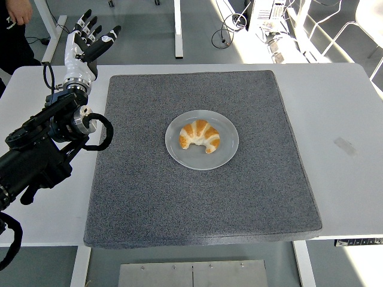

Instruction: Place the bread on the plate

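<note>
A golden croissant point(200, 135) lies on a pale grey round plate point(227, 152) in the middle of a dark grey mat point(197, 197). My left hand point(87, 40) is up at the far left corner of the table, well away from the plate, with its fingers spread and nothing in them. Its black arm point(42, 149) runs down along the left edge. The right arm does not show.
The mat covers most of the white table point(347, 119). A person's hand and dark sleeve point(15, 15) show at the top left corner. Table legs, cables and chairs stand on the floor beyond the far edge.
</note>
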### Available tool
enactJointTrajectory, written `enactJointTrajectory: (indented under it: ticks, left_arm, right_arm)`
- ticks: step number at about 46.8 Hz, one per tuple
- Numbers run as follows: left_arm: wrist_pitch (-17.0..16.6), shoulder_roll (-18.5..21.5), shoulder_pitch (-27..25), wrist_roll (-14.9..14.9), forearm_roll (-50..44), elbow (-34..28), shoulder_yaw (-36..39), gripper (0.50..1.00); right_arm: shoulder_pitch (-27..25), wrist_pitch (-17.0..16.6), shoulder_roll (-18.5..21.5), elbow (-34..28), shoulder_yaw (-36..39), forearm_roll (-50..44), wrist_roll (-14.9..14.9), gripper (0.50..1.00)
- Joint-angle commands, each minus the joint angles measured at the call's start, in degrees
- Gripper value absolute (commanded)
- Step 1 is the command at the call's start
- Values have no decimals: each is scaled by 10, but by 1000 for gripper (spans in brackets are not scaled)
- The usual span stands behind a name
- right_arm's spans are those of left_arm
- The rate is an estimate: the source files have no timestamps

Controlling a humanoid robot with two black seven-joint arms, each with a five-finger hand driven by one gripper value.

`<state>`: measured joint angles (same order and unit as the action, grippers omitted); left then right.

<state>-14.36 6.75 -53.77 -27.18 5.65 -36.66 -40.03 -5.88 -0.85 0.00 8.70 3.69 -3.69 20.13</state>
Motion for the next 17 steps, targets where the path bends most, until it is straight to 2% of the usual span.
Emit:
enactJointTrajectory:
  ticks: [1,17]
  left_arm:
    - [30,-1,2,-1,-18,11,-13,921]
    - [99,-4,6,-1,-56,54,-22,921]
  right_arm:
    - [0,1,0,0,0,0,0,1000]
    - [0,0,0,1,1,0,0,1000]
